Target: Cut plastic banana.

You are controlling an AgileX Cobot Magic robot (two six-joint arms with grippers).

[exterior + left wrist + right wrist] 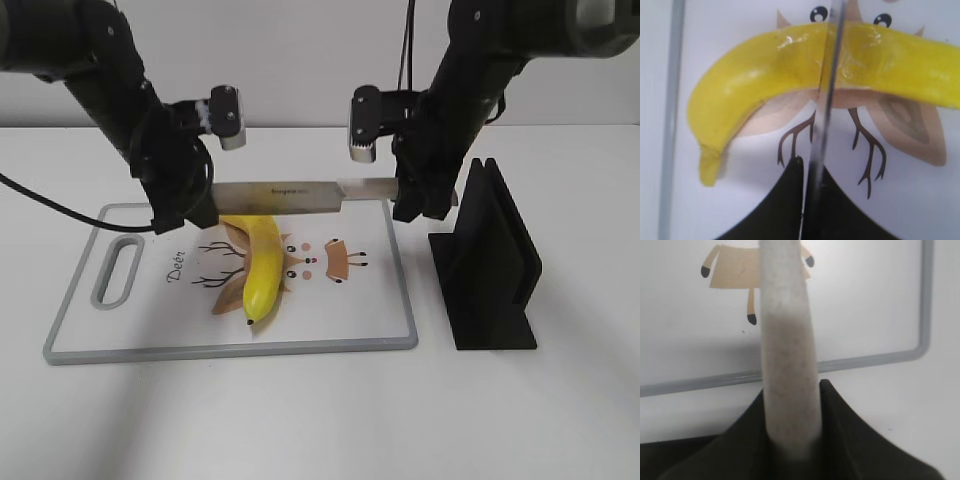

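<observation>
Grippers holding a knife level above a banana on a cutting board.

Right gripper (418,203) is clamped on the knife (300,194) handle; left gripper (190,208) pinches the blade's tip end, so the knife spans between both arms. Seen from the left wrist, the blade edge runs across the banana (790,65) right at its middle seam. Banana lies on the board (90,335) over printed animal drawings, one tip toward the front edge. A black knife stand (490,265) sits just right of the board. To cut well, both arms should probably press down evenly, keeping the edge on the seam and the blade level.
</observation>
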